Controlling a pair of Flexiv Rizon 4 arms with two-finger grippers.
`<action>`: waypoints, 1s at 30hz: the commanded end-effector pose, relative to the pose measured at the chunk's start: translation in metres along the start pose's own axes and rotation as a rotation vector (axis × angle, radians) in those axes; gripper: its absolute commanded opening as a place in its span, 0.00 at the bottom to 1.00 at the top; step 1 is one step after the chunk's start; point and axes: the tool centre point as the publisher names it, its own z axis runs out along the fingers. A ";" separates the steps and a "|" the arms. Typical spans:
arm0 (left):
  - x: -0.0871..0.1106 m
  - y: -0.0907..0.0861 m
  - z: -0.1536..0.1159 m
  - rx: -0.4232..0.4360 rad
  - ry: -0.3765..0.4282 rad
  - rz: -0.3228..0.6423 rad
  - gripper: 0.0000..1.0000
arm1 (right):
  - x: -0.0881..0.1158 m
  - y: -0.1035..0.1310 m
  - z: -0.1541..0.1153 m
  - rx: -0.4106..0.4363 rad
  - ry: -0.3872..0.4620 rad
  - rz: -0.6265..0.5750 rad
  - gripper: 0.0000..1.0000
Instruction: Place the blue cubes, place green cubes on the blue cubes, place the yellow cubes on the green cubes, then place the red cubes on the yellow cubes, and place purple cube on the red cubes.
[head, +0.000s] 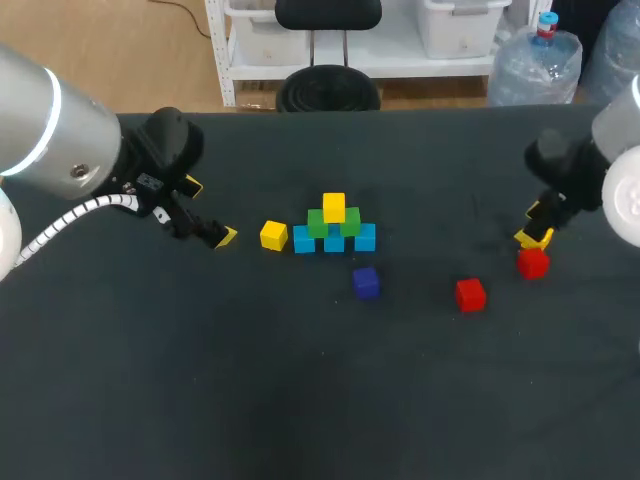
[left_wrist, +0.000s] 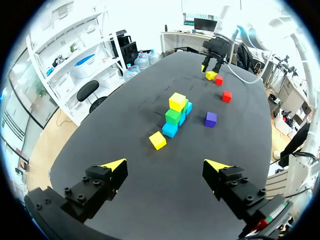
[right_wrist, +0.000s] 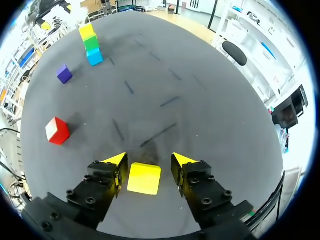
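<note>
Head view: on the desk (head: 200, 380), a row of three blue cubes (head: 304, 241) carries two green cubes (head: 318, 224) and a top yellow cube (head: 334, 207). The left pincer (head: 222, 237) hangs just beside a loose yellow cube (head: 273, 235), with the stack beyond that. The right pincer (head: 535, 238) sits right next to the nearest red cube (head: 532, 264). The second red cube (head: 470, 294) and the purple cube (head: 366, 282) lie between it and the stack, apart from both. Left wrist view: fingers wide apart, nothing between them. The loose yellow cube is ahead, the stack behind it. Right wrist view: fingers apart, straddling a third yellow cube (right_wrist: 144, 178) that rests on the desk. Thin gaps show at its sides, so it is not clamped. The second red cube is ahead and off to one side, the stack far ahead. Judgement: blue and green layers done, yellow begun. Two yellow cubes, both reds and the purple cube remain.
</note>
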 end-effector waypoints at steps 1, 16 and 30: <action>0.001 0.001 0.000 0.003 -0.005 0.002 1.00 | 0.006 0.006 -0.005 0.007 0.002 0.003 0.55; 0.001 0.001 0.000 0.003 -0.005 0.002 1.00 | 0.023 0.006 -0.011 0.018 0.024 0.005 0.56; 0.001 0.001 0.000 0.003 -0.005 0.002 1.00 | 0.022 0.010 -0.008 0.013 0.013 0.004 0.00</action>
